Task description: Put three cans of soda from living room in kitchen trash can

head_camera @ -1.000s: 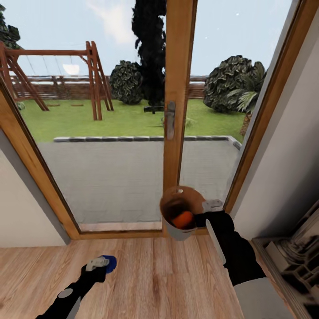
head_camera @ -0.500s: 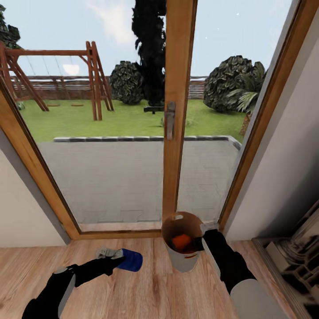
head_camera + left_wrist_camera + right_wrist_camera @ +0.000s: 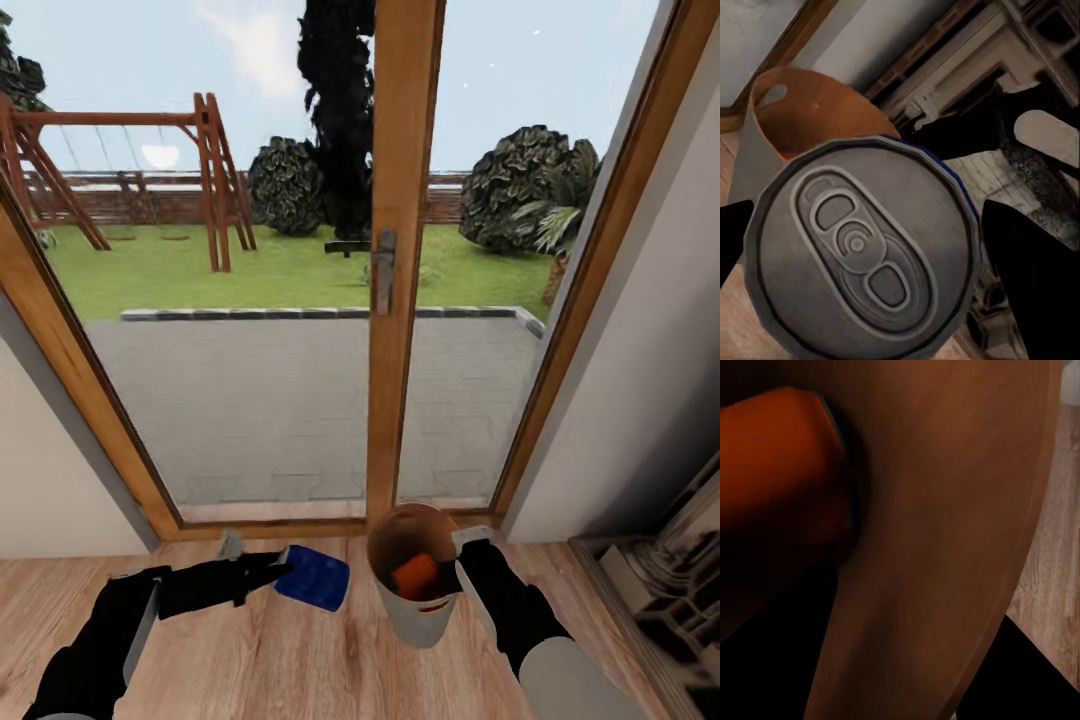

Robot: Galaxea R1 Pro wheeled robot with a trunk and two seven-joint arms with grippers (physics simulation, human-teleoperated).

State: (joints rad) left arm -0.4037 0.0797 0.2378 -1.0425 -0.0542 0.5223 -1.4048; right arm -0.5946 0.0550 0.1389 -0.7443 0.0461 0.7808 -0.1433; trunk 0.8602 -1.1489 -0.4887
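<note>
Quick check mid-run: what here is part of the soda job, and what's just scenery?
Job:
- blue soda can, in left claw
- orange soda can, inside the bin
- trash can, held by right claw

Scenery:
- glass door
- swing set
- fireplace

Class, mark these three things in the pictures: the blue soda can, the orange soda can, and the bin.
blue soda can [image 3: 315, 578], head view, on its blue side wall.
orange soda can [image 3: 414, 574], head view, on its orange side inside the bin.
bin [image 3: 420, 622], head view, on its grey outer wall.
</note>
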